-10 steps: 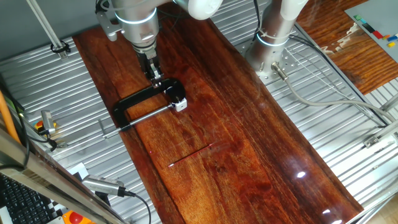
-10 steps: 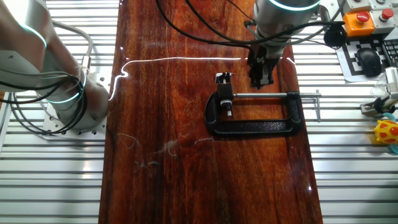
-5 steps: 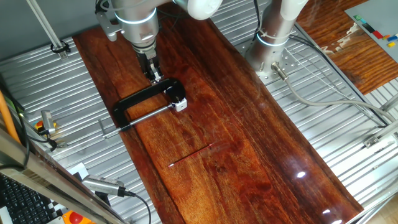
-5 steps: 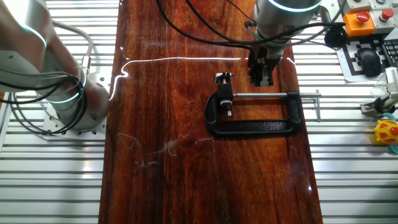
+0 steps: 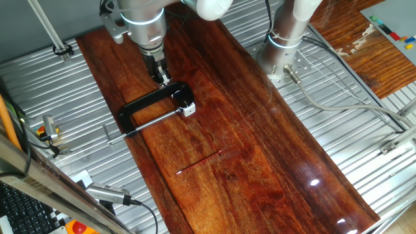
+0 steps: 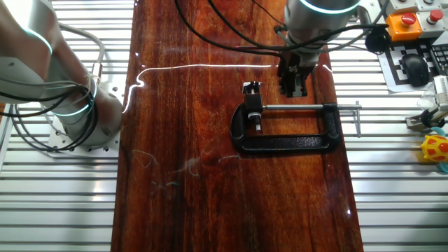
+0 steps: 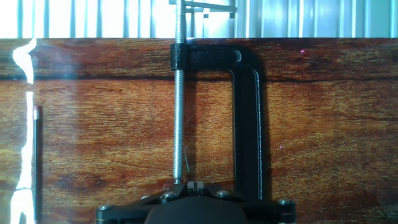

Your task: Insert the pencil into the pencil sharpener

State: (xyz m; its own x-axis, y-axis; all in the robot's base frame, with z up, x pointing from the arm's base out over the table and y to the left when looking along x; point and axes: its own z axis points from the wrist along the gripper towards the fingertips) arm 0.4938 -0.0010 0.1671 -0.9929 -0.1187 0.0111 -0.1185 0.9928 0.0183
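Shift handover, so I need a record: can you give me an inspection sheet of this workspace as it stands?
Surface: glossy wooden board on a ribbed metal table, with glare streaks.
Pencil: flat on the board, apart from everything, not held.
Sharpener: white block in the clamp's mouth.
Clutter: black C-clamp lying flat, its screw rod across it.
Claw: above the board beside the clamp, holding nothing; shut.
Cables: black bundle to the arm; grey cables by the arm base.
Surroundings: orange stop button, keyboard, yellow toy.
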